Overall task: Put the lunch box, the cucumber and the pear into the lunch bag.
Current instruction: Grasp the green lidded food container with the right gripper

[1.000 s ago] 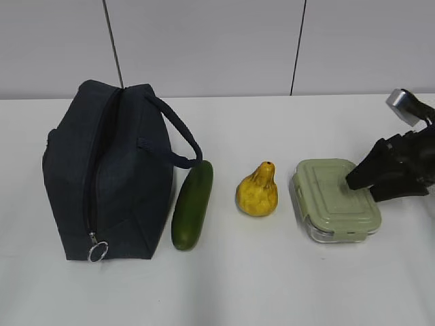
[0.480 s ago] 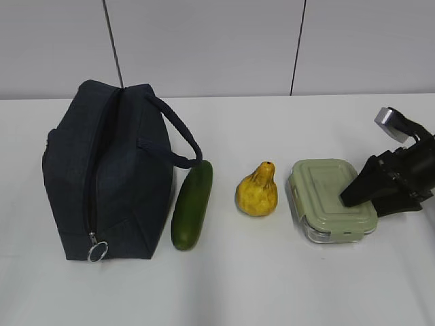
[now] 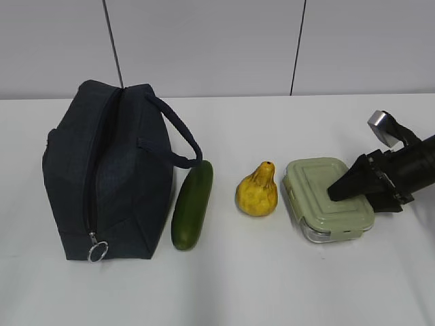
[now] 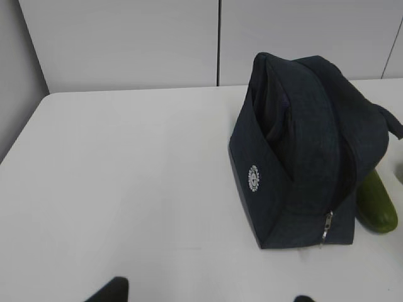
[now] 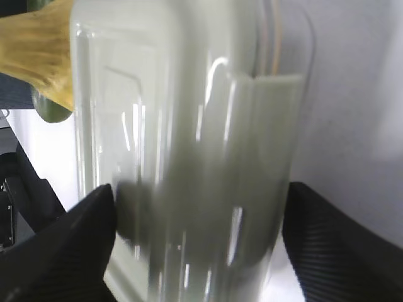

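The lunch box (image 3: 316, 198), clear with a sage-green lid, stands on the table at the right. My right gripper (image 3: 340, 190) lies over its right end. In the right wrist view, the lunch box (image 5: 189, 126) fills the space between the two fingers of the right gripper (image 5: 198, 239), which are starting to close. The yellow pear (image 3: 257, 191) stands just left of the box and also shows in the right wrist view (image 5: 38, 50). The dark green cucumber (image 3: 192, 204) lies beside the navy lunch bag (image 3: 109, 170). My left gripper (image 4: 204, 296) is open and empty, raised above the table.
The bag's ring pull (image 3: 97, 251) hangs at its near end and its handle (image 3: 177, 136) arches toward the cucumber (image 4: 378, 204). A white wall with dark seams stands behind the white table (image 3: 272, 285).
My right gripper has moved left, and the lunch box has shifted left with it, closer to the pear. The bag, cucumber and pear have not moved.
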You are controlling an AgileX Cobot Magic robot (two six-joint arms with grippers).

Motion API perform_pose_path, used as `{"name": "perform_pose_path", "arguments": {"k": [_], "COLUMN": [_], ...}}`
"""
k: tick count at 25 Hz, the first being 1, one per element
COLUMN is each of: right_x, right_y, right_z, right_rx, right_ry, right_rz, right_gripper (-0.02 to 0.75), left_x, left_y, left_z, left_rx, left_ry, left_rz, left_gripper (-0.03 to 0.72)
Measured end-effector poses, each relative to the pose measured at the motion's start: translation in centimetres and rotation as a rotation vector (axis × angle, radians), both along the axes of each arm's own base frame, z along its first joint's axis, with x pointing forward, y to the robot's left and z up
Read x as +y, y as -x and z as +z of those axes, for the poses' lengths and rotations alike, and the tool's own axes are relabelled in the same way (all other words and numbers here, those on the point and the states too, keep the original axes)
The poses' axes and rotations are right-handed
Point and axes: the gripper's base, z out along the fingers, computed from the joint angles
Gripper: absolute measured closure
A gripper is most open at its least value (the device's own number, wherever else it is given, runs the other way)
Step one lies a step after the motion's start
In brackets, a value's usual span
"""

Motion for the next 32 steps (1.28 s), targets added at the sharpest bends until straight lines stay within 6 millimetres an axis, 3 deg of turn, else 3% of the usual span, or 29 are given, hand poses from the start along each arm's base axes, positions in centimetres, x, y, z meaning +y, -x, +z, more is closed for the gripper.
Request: {"name": "perform_pose_path", "arguments": {"k": [6, 25, 32], "right_x": [-0.8, -1.1, -1.0], "right_y": [-1.0, -0.9, -0.9], "right_z": [0.7, 0.6, 0.7], "right_rx": [-0.047, -0.032, -0.026], "right_ry": [0.016, 0.02, 0.003], "right_rz": [-0.013, -0.022, -0.022], "right_gripper": [0.158, 0.165, 0.285], "left_x": [0.0, 0.0, 0.0], "left_y": [0.0, 0.0, 0.0], "left_z": [0.0, 0.0, 0.0], "left_rx": [0.0, 0.0, 0.0], "left_ry": [0.0, 0.0, 0.0], "left_rz": [0.0, 0.0, 0.0], "left_gripper": [0.237, 0.237, 0.237]}}
